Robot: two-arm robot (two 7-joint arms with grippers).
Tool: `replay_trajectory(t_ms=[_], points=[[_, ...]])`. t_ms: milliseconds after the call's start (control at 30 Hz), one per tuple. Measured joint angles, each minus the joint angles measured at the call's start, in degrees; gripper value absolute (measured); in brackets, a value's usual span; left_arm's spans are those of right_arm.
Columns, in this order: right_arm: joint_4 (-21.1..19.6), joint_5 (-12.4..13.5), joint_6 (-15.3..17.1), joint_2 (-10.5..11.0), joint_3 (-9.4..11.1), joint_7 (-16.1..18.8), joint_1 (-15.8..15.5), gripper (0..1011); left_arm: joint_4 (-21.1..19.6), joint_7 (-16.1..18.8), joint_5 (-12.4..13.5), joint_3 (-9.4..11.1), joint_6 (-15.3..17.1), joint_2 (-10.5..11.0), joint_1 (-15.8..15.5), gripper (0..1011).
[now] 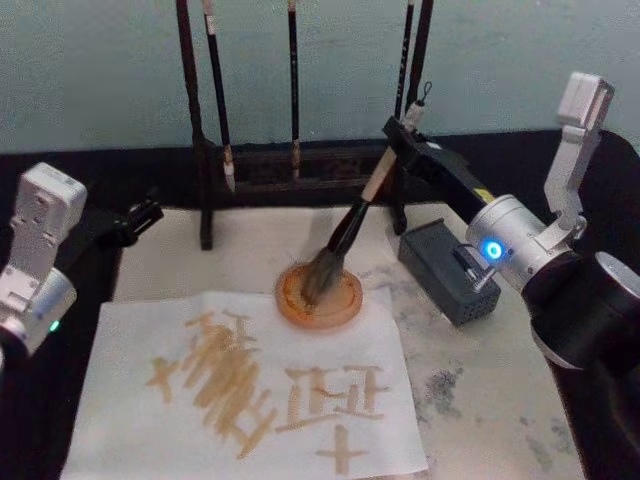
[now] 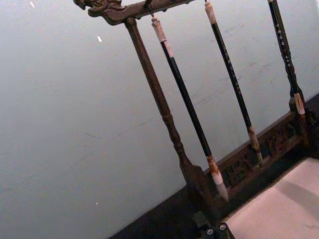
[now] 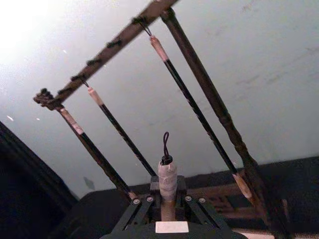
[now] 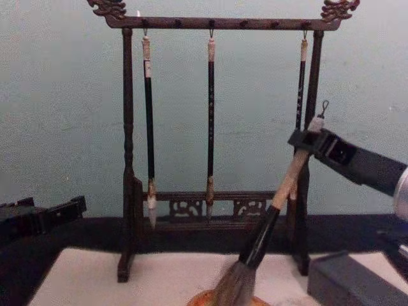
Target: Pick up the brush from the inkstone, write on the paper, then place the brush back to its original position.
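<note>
Right gripper (image 1: 403, 135) pinches the brush (image 1: 352, 230) at its handle top; likely light, stiff-shafted, soft bristles resting in the inkstone (image 1: 350, 306). Left gripper (image 1: 138, 216) idle, left.

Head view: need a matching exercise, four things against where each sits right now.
Things:
1. brush
2. paper
3. dark grey block
4. left gripper

Places:
A. flat at the table's front, marked with tan strokes
B. bristles in the orange dish, handle held by the right gripper
C. idle at the table's left edge, near the wooden rack's left post
D. lying right of the orange dish

Pairs: 1-B, 2-A, 3-D, 4-C
</note>
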Motion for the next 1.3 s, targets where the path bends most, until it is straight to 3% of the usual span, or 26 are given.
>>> replay_trajectory(t_ms=[633, 1300], points=[[3.6, -2.1, 0.9, -0.5, 2.3, 0.7, -1.3, 191, 0.0, 0.0, 0.0, 0.0, 0.0, 0.0, 0.0, 1002], [2.9, -4.1, 2.7, 1.4, 5.2, -0.7, -4.0, 198, 0.0, 0.0, 0.0, 0.0, 0.0, 0.0, 0.0, 1002]])
